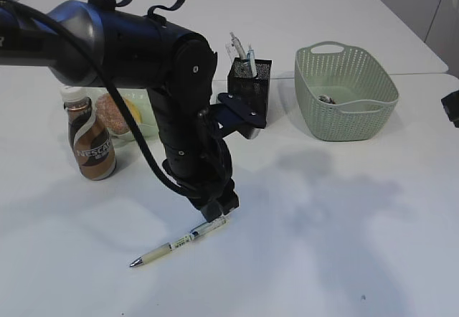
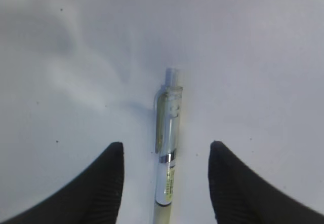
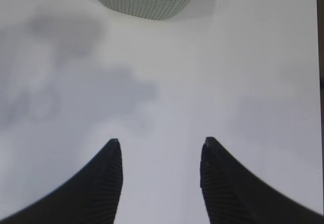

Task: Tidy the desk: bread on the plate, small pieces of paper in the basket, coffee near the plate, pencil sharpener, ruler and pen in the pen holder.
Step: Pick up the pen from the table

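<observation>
A pale pen (image 1: 179, 242) lies on the white desk (image 1: 323, 224) near the front. My left gripper (image 1: 219, 213) stands low over its rear end. In the left wrist view the pen (image 2: 167, 127) lies lengthwise between the fingers of the open left gripper (image 2: 166, 145), touching neither. The bread (image 1: 115, 112) rests in the green plate (image 1: 147, 129), with the coffee (image 1: 92, 141) just in front. The black pen holder (image 1: 249, 80) holds a clear ruler (image 1: 236, 46). The basket (image 1: 346, 91) holds paper scraps (image 1: 326, 100). My right gripper (image 3: 159, 142) is open over bare desk. The pencil sharpener is out of view.
My bulky left arm (image 1: 143, 51) hides much of the plate and stands close to the pen holder. The basket (image 3: 147, 1) lies far ahead of the right gripper. A dark part (image 1: 452, 107) shows at the right edge.
</observation>
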Action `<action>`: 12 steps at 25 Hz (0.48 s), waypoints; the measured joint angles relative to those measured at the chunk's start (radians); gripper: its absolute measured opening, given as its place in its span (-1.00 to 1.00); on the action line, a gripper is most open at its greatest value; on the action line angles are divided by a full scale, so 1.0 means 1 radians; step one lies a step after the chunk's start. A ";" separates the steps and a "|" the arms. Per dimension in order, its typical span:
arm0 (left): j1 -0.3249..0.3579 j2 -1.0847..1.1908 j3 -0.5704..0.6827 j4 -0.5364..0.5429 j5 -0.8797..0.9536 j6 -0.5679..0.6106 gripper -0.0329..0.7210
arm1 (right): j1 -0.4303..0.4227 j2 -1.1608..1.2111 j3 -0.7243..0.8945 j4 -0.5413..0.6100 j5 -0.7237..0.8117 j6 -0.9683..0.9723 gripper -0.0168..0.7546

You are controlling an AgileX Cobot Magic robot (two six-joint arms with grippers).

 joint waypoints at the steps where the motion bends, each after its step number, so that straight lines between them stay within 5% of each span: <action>1: 0.000 0.000 0.000 0.000 -0.005 0.000 0.10 | 0.000 0.000 0.000 0.000 -0.002 0.000 0.09; 12: 0.000 0.048 0.000 0.000 -0.006 0.000 0.10 | 0.000 0.000 0.000 0.000 -0.013 0.000 0.09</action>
